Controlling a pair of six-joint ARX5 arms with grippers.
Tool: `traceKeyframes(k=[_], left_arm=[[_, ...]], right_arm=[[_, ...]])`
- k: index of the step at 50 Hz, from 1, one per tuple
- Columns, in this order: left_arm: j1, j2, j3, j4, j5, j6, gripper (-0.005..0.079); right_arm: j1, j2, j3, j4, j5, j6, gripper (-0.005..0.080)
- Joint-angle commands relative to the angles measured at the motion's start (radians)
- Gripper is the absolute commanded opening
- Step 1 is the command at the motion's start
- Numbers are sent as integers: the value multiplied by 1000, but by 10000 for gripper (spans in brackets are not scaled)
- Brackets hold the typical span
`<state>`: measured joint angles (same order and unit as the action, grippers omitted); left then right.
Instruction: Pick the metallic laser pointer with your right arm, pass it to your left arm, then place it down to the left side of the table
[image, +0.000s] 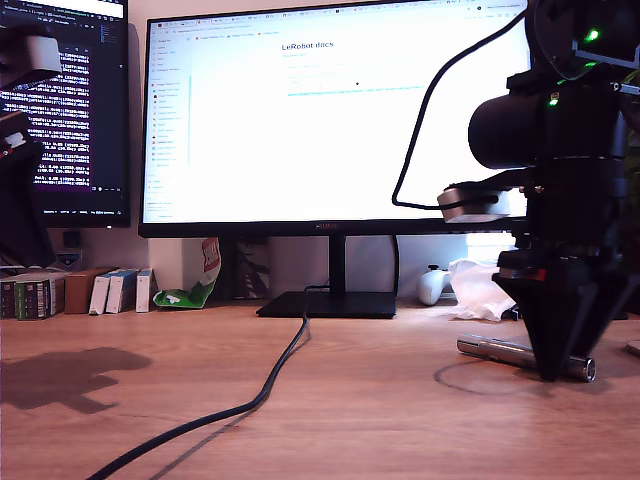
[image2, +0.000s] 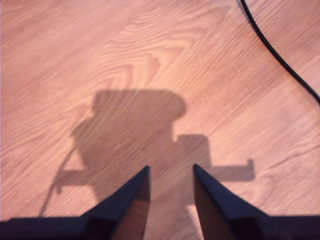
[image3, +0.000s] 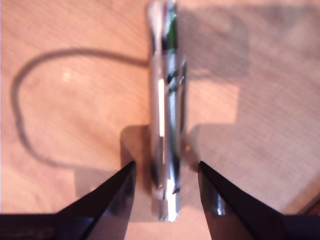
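The metallic laser pointer (image: 495, 349) lies flat on the table (image: 380, 430) at the exterior view's right, a slim silver cylinder. My second gripper (image: 553, 372) points straight down onto it, near its end closer to the camera. In the second wrist view the laser pointer (image3: 167, 125) runs between the two dark fingers of my second gripper (image3: 166, 162), open, with a narrow gap on each side. My first gripper (image2: 171, 166) hangs open above bare wood (image2: 100, 50), nothing between its fingers, its shadow on the table below.
A black cable (image: 270, 385) snakes from the monitor stand (image: 330, 303) toward the front of the table; it also crosses the first wrist view (image2: 280, 55). Small boxes (image: 60, 293), a green packet (image: 190, 290), a white controller (image: 433, 285) and crumpled plastic (image: 480, 290) line the back.
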<state>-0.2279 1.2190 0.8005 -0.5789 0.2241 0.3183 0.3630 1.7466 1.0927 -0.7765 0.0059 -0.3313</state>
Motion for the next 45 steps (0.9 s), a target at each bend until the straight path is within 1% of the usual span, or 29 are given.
traceKeyframes(k=[1, 11, 21, 26, 31, 37, 45], left_arm=[[-4, 6, 13, 3, -1, 5, 241], [-4, 6, 13, 3, -1, 5, 241], [-4, 6, 13, 5, 1, 4, 241], [-4, 6, 13, 21, 19, 3, 241], [-4, 6, 13, 40, 62, 3, 241], [-4, 6, 13, 83, 122, 2, 240], [-4, 6, 13, 150, 204, -76, 240]], right_arm=[[15, 13, 3, -1, -6, -9, 311], [16, 14, 3, 5, -6, -18, 144], [16, 14, 3, 19, -6, -27, 48], [16, 14, 4, 31, -6, -25, -5], [16, 14, 28, 16, -6, -15, -13], [16, 11, 93, -35, -8, -5, -13], [16, -11, 178, -106, -64, 11, -13]])
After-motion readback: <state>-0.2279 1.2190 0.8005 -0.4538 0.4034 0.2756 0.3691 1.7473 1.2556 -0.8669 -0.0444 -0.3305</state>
